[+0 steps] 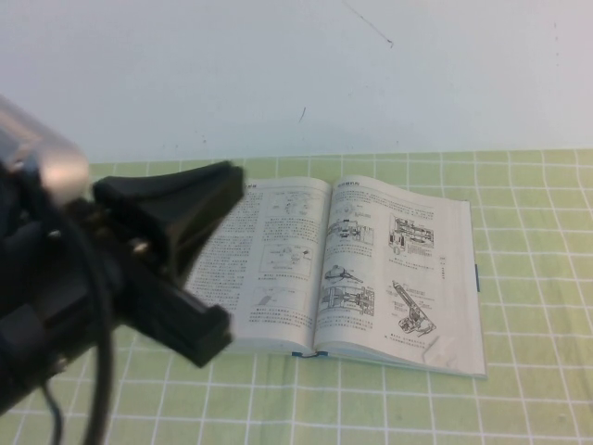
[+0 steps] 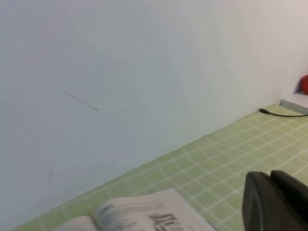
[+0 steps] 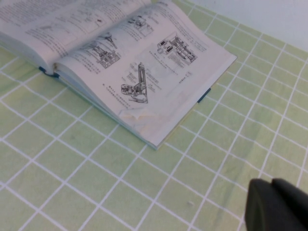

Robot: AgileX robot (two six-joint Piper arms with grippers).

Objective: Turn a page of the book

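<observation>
The book (image 1: 371, 269) lies open on the green checked cloth in the middle of the table, its pages white with black text and diagrams. The right-hand page (image 1: 403, 273) has technical drawings and a creased lower corner (image 3: 137, 115). The book also shows in the left wrist view (image 2: 139, 216). My left gripper (image 1: 222, 190) is raised above the table at the book's left side, close to the camera, and hides part of the left page; its fingers (image 2: 262, 202) are shut and empty. My right gripper (image 3: 276, 204) is shut and empty over the cloth, to the right of the book and nearer than it, and out of the high view.
A white wall (image 1: 296, 74) stands right behind the table. In the left wrist view a black cable (image 2: 279, 114) and a red object on a grey box (image 2: 303, 86) sit at the far right of the table. Green cloth (image 1: 537, 389) surrounds the book.
</observation>
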